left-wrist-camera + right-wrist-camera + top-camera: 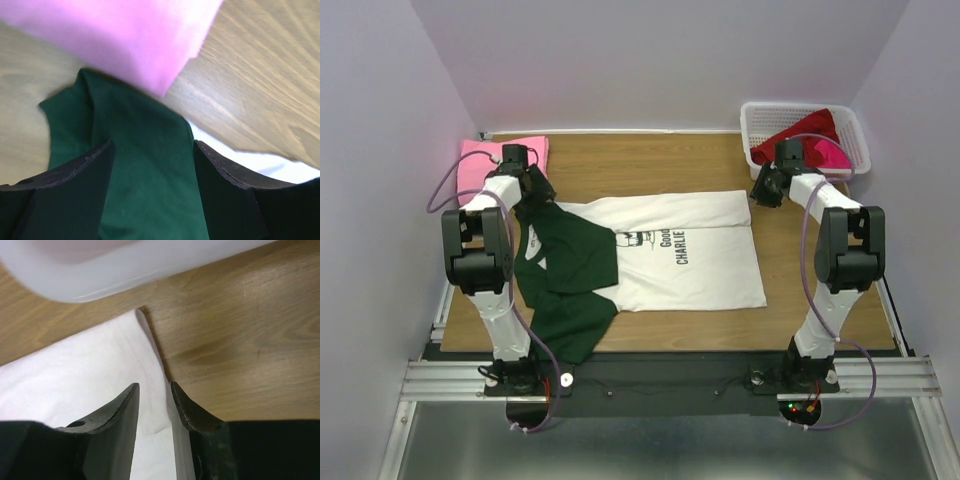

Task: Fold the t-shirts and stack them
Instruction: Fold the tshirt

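Observation:
A white t-shirt (690, 255) with black Charlie Brown print lies spread across the middle of the table. Its dark green sleeves (570, 265) are bunched at the left. My left gripper (533, 190) hangs over the green cloth near the collar. In the left wrist view my left gripper (152, 145) stands open, with green fabric (150, 190) below the gap. My right gripper (762, 188) is at the shirt's far right corner. In the right wrist view my right gripper (155, 385) is partly open at the white hem (100, 370). A folded pink t-shirt (480, 160) (125, 35) lies at the back left.
A white lattice basket (755, 115) (100, 280) stands at the back right, just behind my right gripper. It holds a dark red t-shirt (800, 135) and a magenta one (832, 152). Bare wooden tabletop (640, 160) lies behind the spread shirt.

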Tool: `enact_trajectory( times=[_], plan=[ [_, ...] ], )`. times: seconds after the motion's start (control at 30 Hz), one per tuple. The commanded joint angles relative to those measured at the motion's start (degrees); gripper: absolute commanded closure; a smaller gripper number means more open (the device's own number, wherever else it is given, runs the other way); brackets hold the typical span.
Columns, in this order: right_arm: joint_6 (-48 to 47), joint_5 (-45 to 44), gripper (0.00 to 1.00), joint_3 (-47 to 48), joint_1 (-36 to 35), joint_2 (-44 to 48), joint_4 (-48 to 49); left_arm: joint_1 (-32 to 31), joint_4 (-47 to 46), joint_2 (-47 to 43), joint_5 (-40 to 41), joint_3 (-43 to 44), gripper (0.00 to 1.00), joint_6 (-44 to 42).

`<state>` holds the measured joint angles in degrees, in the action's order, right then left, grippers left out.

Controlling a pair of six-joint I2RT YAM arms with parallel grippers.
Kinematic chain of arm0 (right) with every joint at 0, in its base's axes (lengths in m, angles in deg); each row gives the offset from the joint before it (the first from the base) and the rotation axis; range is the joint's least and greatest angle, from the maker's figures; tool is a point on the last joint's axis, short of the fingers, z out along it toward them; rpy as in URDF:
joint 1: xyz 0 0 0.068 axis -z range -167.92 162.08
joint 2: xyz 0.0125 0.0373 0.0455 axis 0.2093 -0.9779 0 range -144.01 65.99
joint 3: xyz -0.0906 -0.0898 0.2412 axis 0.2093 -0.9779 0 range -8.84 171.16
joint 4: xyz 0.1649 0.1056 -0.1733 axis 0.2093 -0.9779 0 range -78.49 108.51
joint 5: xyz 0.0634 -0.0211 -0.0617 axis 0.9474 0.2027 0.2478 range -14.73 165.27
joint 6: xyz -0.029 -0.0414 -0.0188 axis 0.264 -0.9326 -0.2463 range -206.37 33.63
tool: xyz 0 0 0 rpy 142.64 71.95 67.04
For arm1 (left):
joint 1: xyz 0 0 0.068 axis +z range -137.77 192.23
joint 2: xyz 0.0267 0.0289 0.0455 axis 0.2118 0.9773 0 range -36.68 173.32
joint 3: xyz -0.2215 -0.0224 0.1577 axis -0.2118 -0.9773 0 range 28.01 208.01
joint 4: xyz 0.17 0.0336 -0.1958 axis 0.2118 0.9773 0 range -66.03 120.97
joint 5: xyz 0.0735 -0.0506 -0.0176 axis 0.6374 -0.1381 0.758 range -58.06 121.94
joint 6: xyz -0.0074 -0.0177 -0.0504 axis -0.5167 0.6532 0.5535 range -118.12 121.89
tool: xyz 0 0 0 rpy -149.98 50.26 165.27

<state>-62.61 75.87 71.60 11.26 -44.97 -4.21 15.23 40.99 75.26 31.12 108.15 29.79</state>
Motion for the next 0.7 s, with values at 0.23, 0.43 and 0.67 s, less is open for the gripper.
enact_trajectory(
  times=[0.23,0.43,0.67],
  plan=[
    [1.0,6.6,0.73,-5.8,-0.7,4.2,0.8,-2.0,-0.4,-13.7,1.1,-9.1,0.43,-1.3],
    [1.1,4.2,0.79,-5.5,-0.7,-0.6,1.2,-2.0,-2.6,-6.4,1.7,-11.0,0.53,-2.0],
    [1.1,-4.0,0.79,-3.9,0.6,-4.5,1.0,-2.0,-3.0,-0.2,3.1,-6.6,0.55,-2.2]
  ],
)
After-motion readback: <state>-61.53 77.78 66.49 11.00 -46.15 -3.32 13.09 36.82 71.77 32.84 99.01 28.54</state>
